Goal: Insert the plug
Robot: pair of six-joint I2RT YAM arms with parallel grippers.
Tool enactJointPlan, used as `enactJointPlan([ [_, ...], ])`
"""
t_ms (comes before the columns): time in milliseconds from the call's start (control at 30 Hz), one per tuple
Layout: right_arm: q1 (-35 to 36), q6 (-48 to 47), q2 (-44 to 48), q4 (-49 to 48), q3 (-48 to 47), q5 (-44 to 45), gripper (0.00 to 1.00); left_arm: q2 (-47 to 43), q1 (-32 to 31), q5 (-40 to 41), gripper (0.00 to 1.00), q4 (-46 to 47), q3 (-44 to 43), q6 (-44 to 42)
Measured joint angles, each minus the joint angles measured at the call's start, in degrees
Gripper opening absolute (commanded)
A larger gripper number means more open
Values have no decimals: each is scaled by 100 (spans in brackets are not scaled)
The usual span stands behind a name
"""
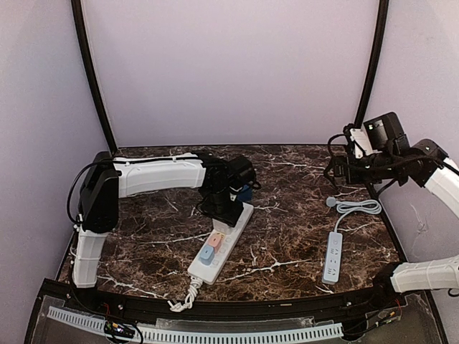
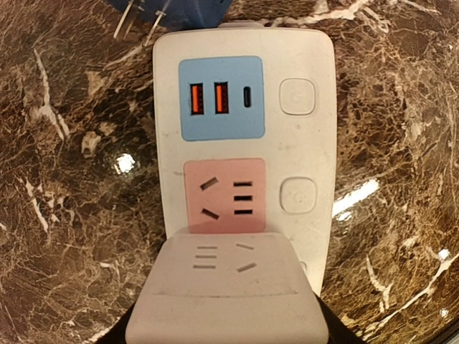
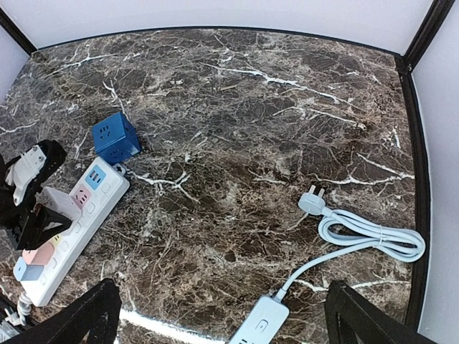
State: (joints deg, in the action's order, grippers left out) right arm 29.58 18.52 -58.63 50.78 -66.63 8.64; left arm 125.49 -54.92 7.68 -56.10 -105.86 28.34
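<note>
grip: left fingers [image 1: 224, 208] clenched on white adapter [image 2: 226, 301] over power strip [image 2: 310, 147] | right fingers [image 1: 334, 170] spread, empty | button [image 2: 297, 97] marks unreadable

A: The tabletop [image 2: 72, 215]?
B: Marble-look, polished and glossy, catching glints of light.
A: The power strip [image 2: 315, 143]?
B: Smooth matt plastic, like the white adapter block [image 2: 229, 301]. The blue cube [image 3: 115, 137] is plastic, with bare metal prongs [image 2: 123, 18].

even light, glare on tabletop [image 2: 125, 163], pics sharp
</note>
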Motion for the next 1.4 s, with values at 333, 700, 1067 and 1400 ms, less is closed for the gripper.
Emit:
enactJointPlan([
  [333,0,260,199,125,55,2,99,-839,754,-15,1,439,1300,-260],
  [700,0,494,221,157,240,-7,99,-1506,1818,-66,1,820,2323,-501],
  [1067,0,778,240,162,334,-39,99,-1604,1928,-81,56,883,2415,-516],
  [1400,0,1193,330,319,730,42,99,-1405,2041,223,97,667,2330,-553],
])
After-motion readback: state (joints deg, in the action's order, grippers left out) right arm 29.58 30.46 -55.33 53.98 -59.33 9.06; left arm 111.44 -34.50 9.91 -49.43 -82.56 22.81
